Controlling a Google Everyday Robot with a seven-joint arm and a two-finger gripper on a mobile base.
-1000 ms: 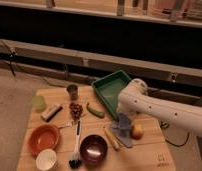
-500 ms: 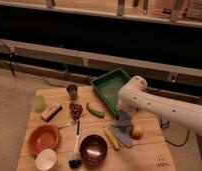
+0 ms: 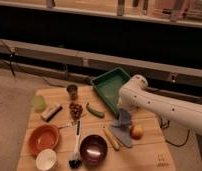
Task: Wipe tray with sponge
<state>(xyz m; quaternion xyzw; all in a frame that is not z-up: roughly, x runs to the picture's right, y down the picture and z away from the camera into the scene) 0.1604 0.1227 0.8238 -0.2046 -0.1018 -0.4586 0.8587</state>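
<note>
The green tray [image 3: 110, 86] sits at the table's back edge, right of centre, and looks empty. A yellowish sponge with a dark top [image 3: 51, 112] lies at the left side of the table, far from the arm. My white arm reaches in from the right. Its gripper [image 3: 124, 120] hangs just in front of the tray's near corner, low over a grey-blue flat piece [image 3: 121, 134] on the table. What the gripper holds, if anything, is hidden.
On the wooden table [image 3: 154, 150] are a green cup [image 3: 38, 102], a small metal cup [image 3: 72, 91], a dark red cluster [image 3: 75, 109], a green vegetable [image 3: 95, 111], an orange bowl [image 3: 43, 139], a white cup [image 3: 46, 159], a dark bowl [image 3: 93, 149], a brush [image 3: 75, 145] and an orange fruit [image 3: 137, 131].
The arm's elbow has shifted slightly toward the tray. The gripper stays near the tray's front corner. The table's objects have not moved.
</note>
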